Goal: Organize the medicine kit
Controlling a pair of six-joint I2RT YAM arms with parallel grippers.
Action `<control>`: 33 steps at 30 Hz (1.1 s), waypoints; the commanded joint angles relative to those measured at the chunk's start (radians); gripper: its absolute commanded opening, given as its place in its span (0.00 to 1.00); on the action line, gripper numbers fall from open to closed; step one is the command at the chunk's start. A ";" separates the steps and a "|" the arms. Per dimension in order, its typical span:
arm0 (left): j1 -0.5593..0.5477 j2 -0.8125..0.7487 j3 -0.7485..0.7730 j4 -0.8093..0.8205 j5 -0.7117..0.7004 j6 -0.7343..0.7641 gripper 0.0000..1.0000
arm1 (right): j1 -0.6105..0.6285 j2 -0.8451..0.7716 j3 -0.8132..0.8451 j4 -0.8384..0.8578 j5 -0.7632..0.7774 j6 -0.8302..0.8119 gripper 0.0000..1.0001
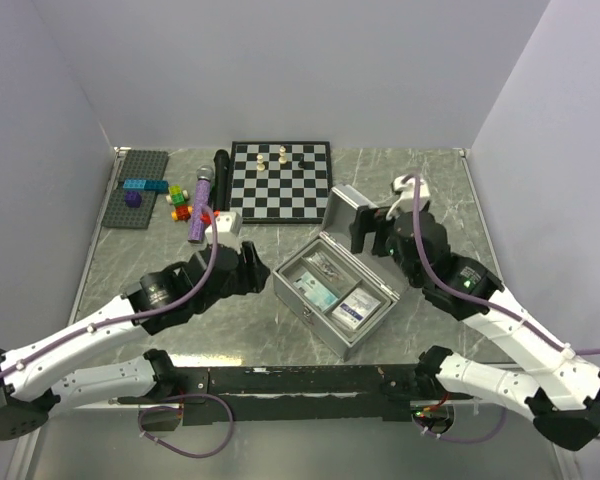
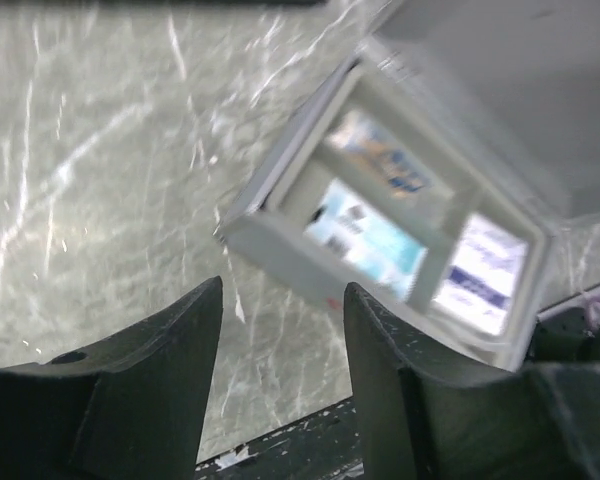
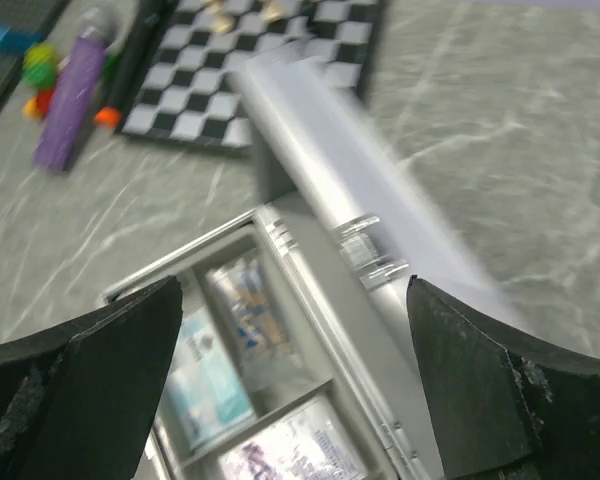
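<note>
The grey metal medicine kit (image 1: 302, 310) stands open mid-table, its lid (image 1: 342, 211) raised at the back right. Inside lie a teal packet (image 1: 319, 291), a white-and-blue box (image 1: 359, 306) and a clear sachet (image 1: 325, 264). The kit also shows in the left wrist view (image 2: 270, 240) and the right wrist view (image 3: 310, 290). My left gripper (image 1: 257, 268) is open and empty just left of the kit. My right gripper (image 1: 372, 232) is open and empty, hovering over the lid (image 3: 370, 190) at the kit's back right.
A chessboard (image 1: 280, 180) with a few pieces lies behind the kit. A purple tube (image 1: 200, 204), a black microphone (image 1: 221, 175), coloured toy bricks (image 1: 181, 200) and a dark grey baseplate (image 1: 135, 188) lie at the back left. Walls close in left, back and right.
</note>
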 commanded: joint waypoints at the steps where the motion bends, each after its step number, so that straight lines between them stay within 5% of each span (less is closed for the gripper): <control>1: 0.022 -0.040 -0.139 0.153 0.052 -0.122 0.55 | -0.109 0.008 0.090 0.028 -0.005 0.021 0.99; 17: 0.022 -0.055 -0.327 0.307 0.105 -0.144 0.51 | -0.260 0.118 0.044 -0.016 -0.184 0.096 1.00; 27: 0.023 -0.060 -0.353 0.338 0.105 -0.132 0.50 | -0.236 0.091 -0.054 0.040 -0.443 0.087 0.95; 33: 0.026 -0.064 -0.376 0.351 0.105 -0.135 0.51 | -0.144 0.079 -0.062 0.030 -0.425 0.098 0.95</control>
